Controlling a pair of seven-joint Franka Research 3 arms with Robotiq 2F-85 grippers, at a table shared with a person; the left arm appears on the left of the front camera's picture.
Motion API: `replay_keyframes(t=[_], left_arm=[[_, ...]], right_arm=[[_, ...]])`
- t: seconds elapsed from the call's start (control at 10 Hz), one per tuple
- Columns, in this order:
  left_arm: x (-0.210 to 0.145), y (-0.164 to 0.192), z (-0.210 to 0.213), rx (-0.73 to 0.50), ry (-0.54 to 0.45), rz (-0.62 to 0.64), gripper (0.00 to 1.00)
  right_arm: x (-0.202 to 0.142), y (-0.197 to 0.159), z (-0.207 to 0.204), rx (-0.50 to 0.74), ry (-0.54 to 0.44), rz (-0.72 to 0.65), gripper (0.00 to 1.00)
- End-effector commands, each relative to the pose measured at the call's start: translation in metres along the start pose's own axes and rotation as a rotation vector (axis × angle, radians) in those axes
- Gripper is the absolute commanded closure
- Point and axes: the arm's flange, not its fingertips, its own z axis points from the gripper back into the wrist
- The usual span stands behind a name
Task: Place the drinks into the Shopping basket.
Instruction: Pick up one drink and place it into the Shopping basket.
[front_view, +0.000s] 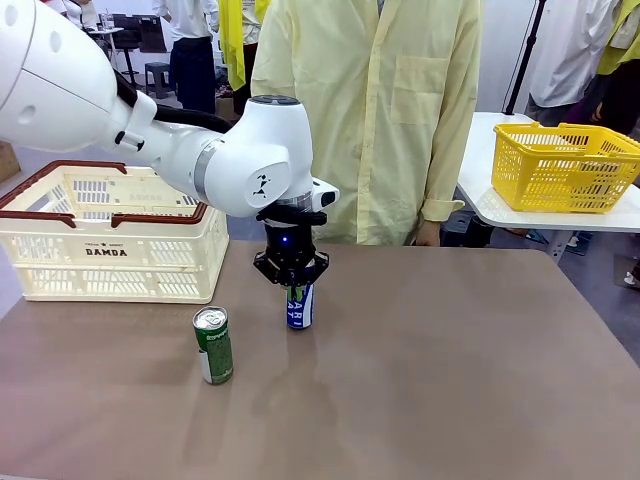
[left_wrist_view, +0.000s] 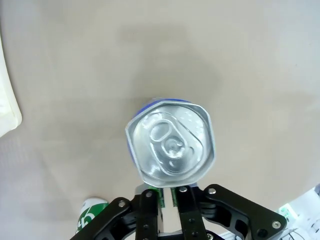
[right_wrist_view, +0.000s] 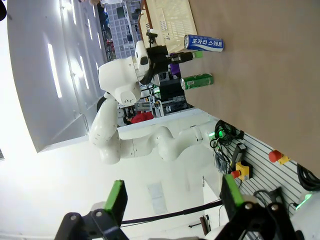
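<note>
Right jaws spread wide, green pads with nothing between, well away from the cans. On the table, green can upright nearest, free of any grip; just behind, blue can upright directly under left jaws, closed almost together against the edge of its silver top, grip on the rim impossible to confirm. Farther left, Shopping basket, both cans outside it.

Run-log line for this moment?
left hand: shut on slim blue metal can, upright on brown table | right hand: open | slim green metal can: untouched
</note>
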Motion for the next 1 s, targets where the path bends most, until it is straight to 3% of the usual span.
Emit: replay_keyframes(t=[0.0,0.9], left_arm=[[-0.0020,0.0039,0.0019,0.023,0.003,0.000,0.00],[-0.0032,0.0054,0.0021,0.028,0.021,0.002,0.00]], right_arm=[[-0.0028,0.0024,0.0016,-0.006,0.008,0.001,0.00],[-0.0028,0.0024,0.0016,-0.006,0.008,0.001,0.00]])
